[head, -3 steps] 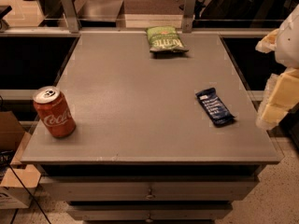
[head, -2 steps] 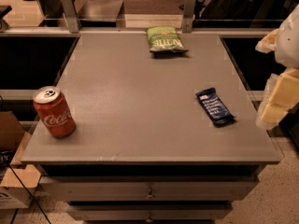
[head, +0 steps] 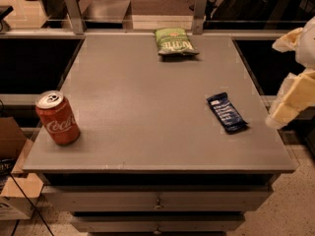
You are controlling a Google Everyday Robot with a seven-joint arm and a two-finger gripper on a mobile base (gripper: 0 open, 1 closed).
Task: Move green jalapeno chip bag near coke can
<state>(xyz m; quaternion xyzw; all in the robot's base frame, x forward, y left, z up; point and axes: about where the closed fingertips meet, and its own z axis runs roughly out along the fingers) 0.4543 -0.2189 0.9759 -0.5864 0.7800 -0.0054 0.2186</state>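
The green jalapeno chip bag (head: 173, 42) lies flat at the far edge of the grey table (head: 147, 107), near the middle. The coke can (head: 57, 117) stands upright near the front left corner, far from the bag. My gripper (head: 279, 82) hangs at the right edge of the view, beyond the table's right side and above its level. Its two pale fingers (head: 291, 103) stand apart and hold nothing. It is well away from both the bag and the can.
A dark blue flat bar wrapper (head: 226, 112) lies on the right part of the table, close to the gripper. A rail with two metal posts (head: 73, 11) runs behind the table. A cardboard box (head: 12, 181) sits on the floor at the left.
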